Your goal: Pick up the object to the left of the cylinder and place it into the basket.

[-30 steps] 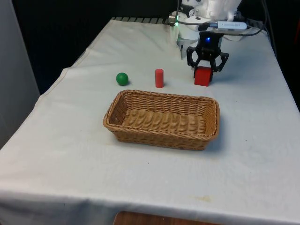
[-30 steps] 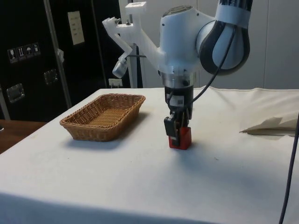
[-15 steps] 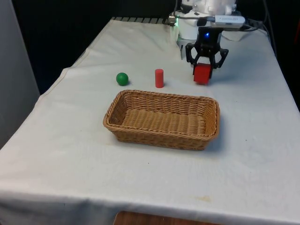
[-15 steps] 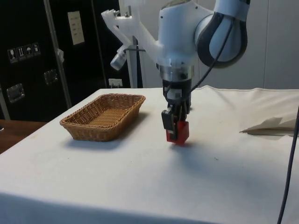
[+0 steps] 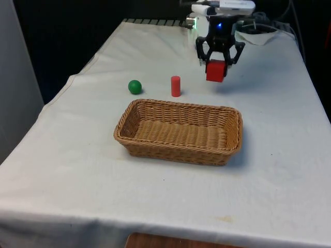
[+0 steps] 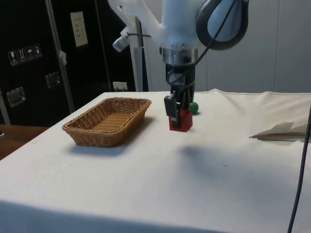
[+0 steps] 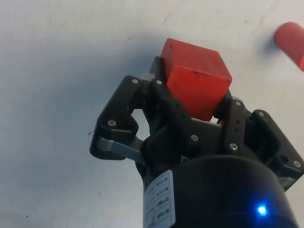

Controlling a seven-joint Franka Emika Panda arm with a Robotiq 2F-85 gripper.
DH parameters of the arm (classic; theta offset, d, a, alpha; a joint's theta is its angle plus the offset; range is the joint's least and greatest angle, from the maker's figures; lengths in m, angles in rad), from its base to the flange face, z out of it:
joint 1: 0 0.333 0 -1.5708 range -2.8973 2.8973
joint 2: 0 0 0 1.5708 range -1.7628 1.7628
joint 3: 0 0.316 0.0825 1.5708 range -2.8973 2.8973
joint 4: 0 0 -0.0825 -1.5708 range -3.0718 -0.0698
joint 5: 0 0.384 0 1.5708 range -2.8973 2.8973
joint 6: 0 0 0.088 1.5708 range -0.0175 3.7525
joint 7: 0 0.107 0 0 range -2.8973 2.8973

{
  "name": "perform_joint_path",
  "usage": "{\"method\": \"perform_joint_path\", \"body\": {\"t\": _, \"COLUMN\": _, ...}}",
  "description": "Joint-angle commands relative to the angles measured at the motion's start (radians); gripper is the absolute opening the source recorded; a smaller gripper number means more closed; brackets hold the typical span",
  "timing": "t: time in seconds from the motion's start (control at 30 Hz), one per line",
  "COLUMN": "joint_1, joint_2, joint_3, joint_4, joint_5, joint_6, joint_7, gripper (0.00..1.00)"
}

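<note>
My gripper [image 5: 216, 61] is shut on a red cube [image 5: 215, 71] and holds it in the air above the cloth, to the front view's right of the red cylinder [image 5: 176, 86]. The side view has the red cube [image 6: 181, 119] hanging clear of the table under the gripper [image 6: 176, 108]. In the wrist view the red cube [image 7: 195, 77] sits clamped between the black fingers [image 7: 159, 102], with the red cylinder [image 7: 291, 42] at the picture's edge. A green ball [image 5: 135, 86] lies to the front view's left of the cylinder. The wicker basket [image 5: 179, 132] stands nearer the camera than these.
The green ball [image 6: 194, 107] peeks out behind the gripper in the side view. The wicker basket [image 6: 108, 120] stands on the side view's left. A fold of cloth [image 6: 282, 130] lies at the side view's right. The table's far edge [image 5: 155, 21] runs behind the arm.
The gripper has risen with the red cube, lifting it off the cloth and shifting it slightly towards the front view's left. The ball, cylinder and basket have not moved.
</note>
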Motion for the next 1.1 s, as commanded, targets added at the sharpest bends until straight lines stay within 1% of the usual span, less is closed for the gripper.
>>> {"method": "perform_joint_path", "body": {"t": 0.0, "joint_1": -0.005, "joint_2": -0.004, "joint_3": -0.009, "joint_4": 0.008, "joint_5": -0.017, "joint_6": -0.013, "joint_7": 0.002, "gripper": 0.01}}
{"method": "perform_joint_path", "body": {"t": 0.03, "joint_1": -0.006, "joint_2": -0.010, "joint_3": -0.018, "joint_4": 0.015, "joint_5": -0.015, "joint_6": -0.024, "joint_7": -0.011, "gripper": 0.01}}
{"method": "perform_joint_path", "body": {"t": 0.2, "joint_1": -0.009, "joint_2": -0.014, "joint_3": -0.036, "joint_4": 0.035, "joint_5": -0.008, "joint_6": -0.043, "joint_7": -0.040, "gripper": 0.01}}
{"method": "perform_joint_path", "body": {"t": 0.27, "joint_1": -0.011, "joint_2": -0.014, "joint_3": -0.048, "joint_4": 0.052, "joint_5": -0.004, "joint_6": -0.057, "joint_7": -0.057, "gripper": 0.01}}
{"method": "perform_joint_path", "body": {"t": 0.3, "joint_1": -0.007, "joint_2": -0.014, "joint_3": -0.044, "joint_4": 0.043, "joint_5": 0.000, "joint_6": -0.045, "joint_7": -0.052, "gripper": 0.01}}
{"method": "perform_joint_path", "body": {"t": 0.33, "joint_1": -0.011, "joint_2": -0.014, "joint_3": -0.052, "joint_4": 0.058, "joint_5": -0.003, "joint_6": -0.061, "joint_7": -0.063, "gripper": 0.01}}
{"method": "perform_joint_path", "body": {"t": 0.47, "joint_1": -0.012, "joint_2": -0.012, "joint_3": -0.069, "joint_4": 0.083, "joint_5": 0.002, "joint_6": -0.080, "joint_7": -0.086, "gripper": 0.01}}
{"method": "perform_joint_path", "body": {"t": 0.57, "joint_1": -0.012, "joint_2": -0.005, "joint_3": -0.084, "joint_4": 0.114, "joint_5": 0.007, "joint_6": -0.101, "joint_7": -0.105, "gripper": 0.01}}
{"method": "perform_joint_path", "body": {"t": 0.6, "joint_1": -0.010, "joint_2": -0.005, "joint_3": -0.084, "joint_4": 0.108, "joint_5": 0.000, "joint_6": -0.091, "joint_7": -0.096, "gripper": 0.01}}
{"method": "perform_joint_path", "body": {"t": 0.63, "joint_1": -0.012, "joint_2": -0.004, "joint_3": -0.087, "joint_4": 0.123, "joint_5": 0.008, "joint_6": -0.107, "joint_7": -0.109, "gripper": 0.01}}
{"method": "perform_joint_path", "body": {"t": 0.73, "joint_1": -0.013, "joint_2": 0.000, "joint_3": -0.093, "joint_4": 0.148, "joint_5": 0.011, "joint_6": -0.124, "joint_7": -0.119, "gripper": 0.01}}
{"method": "perform_joint_path", "body": {"t": 0.77, "joint_1": -0.014, "joint_2": -0.001, "joint_3": -0.096, "joint_4": 0.165, "joint_5": 0.010, "joint_6": -0.140, "joint_7": -0.124, "gripper": 0.01}}
{"method": "perform_joint_path", "body": {"t": 0.87, "joint_1": -0.014, "joint_2": -0.001, "joint_3": -0.100, "joint_4": 0.180, "joint_5": 0.009, "joint_6": -0.153, "joint_7": -0.129, "gripper": 0.01}}
{"method": "perform_joint_path", "body": {"t": 0.9, "joint_1": -0.015, "joint_2": -0.003, "joint_3": -0.104, "joint_4": 0.199, "joint_5": 0.008, "joint_6": -0.170, "joint_7": -0.133, "gripper": 0.01}}
{"method": "perform_joint_path", "body": {"t": 0.93, "joint_1": -0.013, "joint_2": 0.005, "joint_3": -0.104, "joint_4": 0.195, "joint_5": 0.001, "joint_6": -0.155, "joint_7": -0.125, "gripper": 0.01}}
{"method": "perform_joint_path", "body": {"t": 0.97, "joint_1": -0.015, "joint_2": -0.003, "joint_3": -0.105, "joint_4": 0.207, "joint_5": 0.008, "joint_6": -0.178, "joint_7": -0.135, "gripper": 0.01}}
{"method": "perform_joint_path", "body": {"t": 1.07, "joint_1": -0.017, "joint_2": -0.003, "joint_3": -0.107, "joint_4": 0.236, "joint_5": 0.007, "joint_6": -0.202, "joint_7": -0.141, "gripper": 0.01}}
